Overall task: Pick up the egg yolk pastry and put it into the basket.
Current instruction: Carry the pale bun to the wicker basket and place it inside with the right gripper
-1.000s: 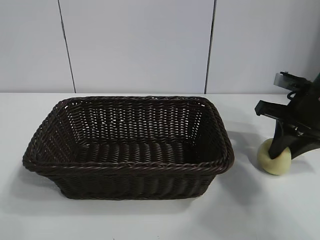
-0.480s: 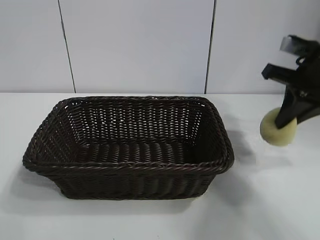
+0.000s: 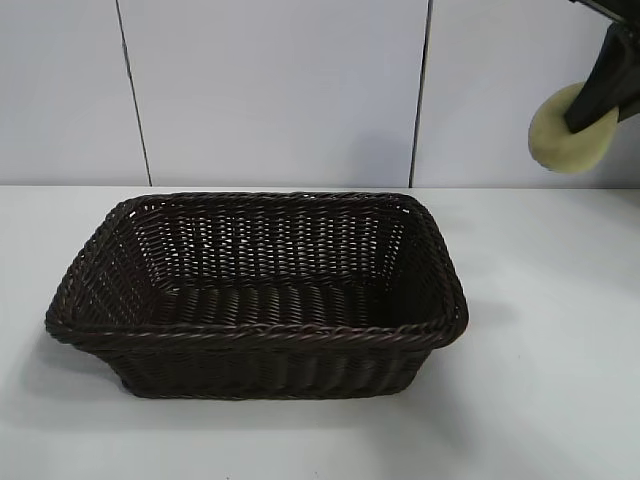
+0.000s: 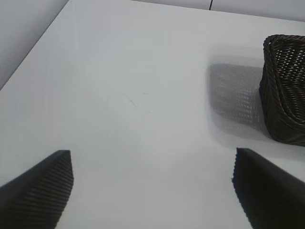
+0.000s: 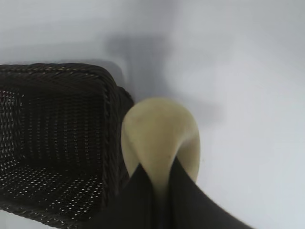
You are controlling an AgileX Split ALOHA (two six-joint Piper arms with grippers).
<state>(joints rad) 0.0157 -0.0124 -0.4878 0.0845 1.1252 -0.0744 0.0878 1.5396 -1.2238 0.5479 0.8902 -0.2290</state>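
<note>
In the exterior view, the basket [image 3: 258,292] is seen standing on the white table [image 3: 545,390], left of centre, with nothing visible inside it. The egg yolk pastry [image 3: 572,129] is held in the air near the upper right corner, above table level and to the right of the basket, well apart from its rim. The right gripper [image 3: 597,107] is clamped on the pastry; most of the gripper and its arm is cut off by the upper and right edges. In the left wrist view, the left gripper [image 4: 152,188] is shown with its two fingers [image 4: 40,191] spread wide above bare table, nothing between them; only one end wall of the basket [image 4: 284,90] is included, the rest being cut off. In the right wrist view, the pastry [image 5: 159,138] is seen pinched between the dark fingers [image 5: 138,200] of the right gripper [image 5: 161,183], its dough squeezed to a narrow neck at the grip. One corner of the basket [image 5: 57,138] lies below and beside it; the visible part of the floor is bare, the remainder out of frame
</note>
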